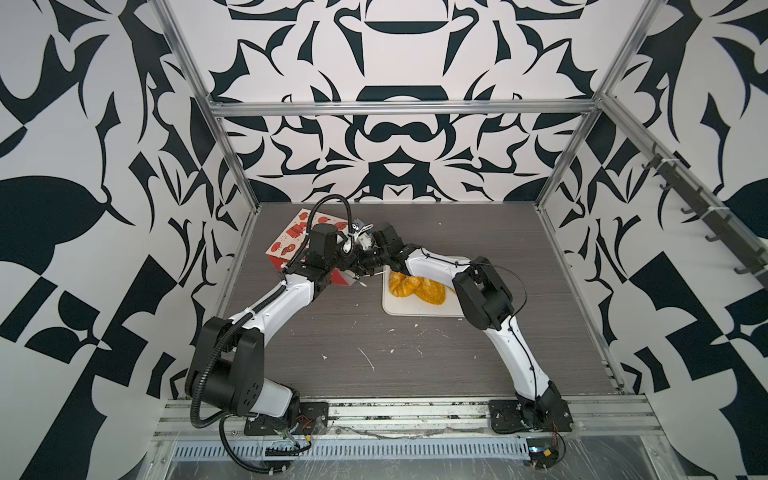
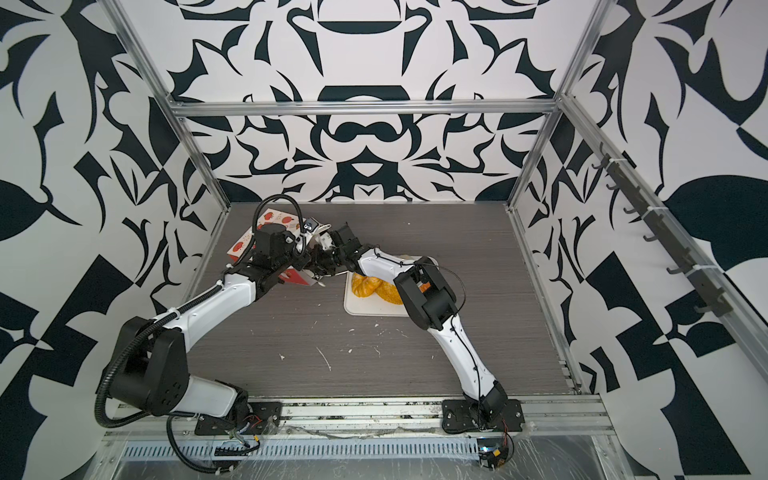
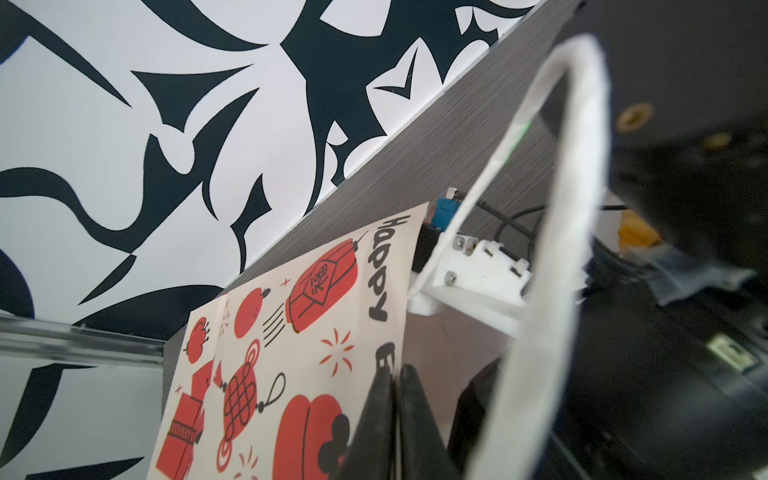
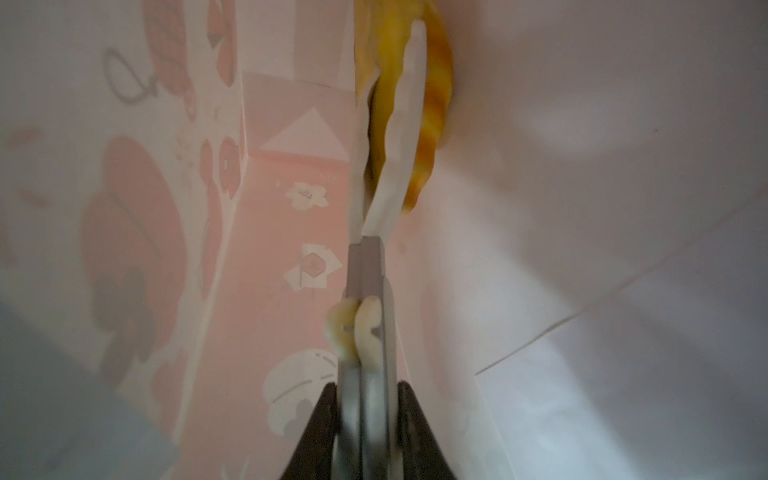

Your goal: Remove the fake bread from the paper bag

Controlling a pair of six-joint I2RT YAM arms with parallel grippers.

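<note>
Right wrist view: tongs (image 4: pixel 365 266) grip yellow fake bread (image 4: pixel 437 104) inside paper bag (image 4: pixel 582 216).

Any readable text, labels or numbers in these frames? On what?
"HAPPY": black print on the paper bag, left wrist view.
"E": next word's start on that bag; rest hidden behind the left end effector.
Character on the bag's printed lantern: too stylised to read.
Top views: bag print too small.
</note>
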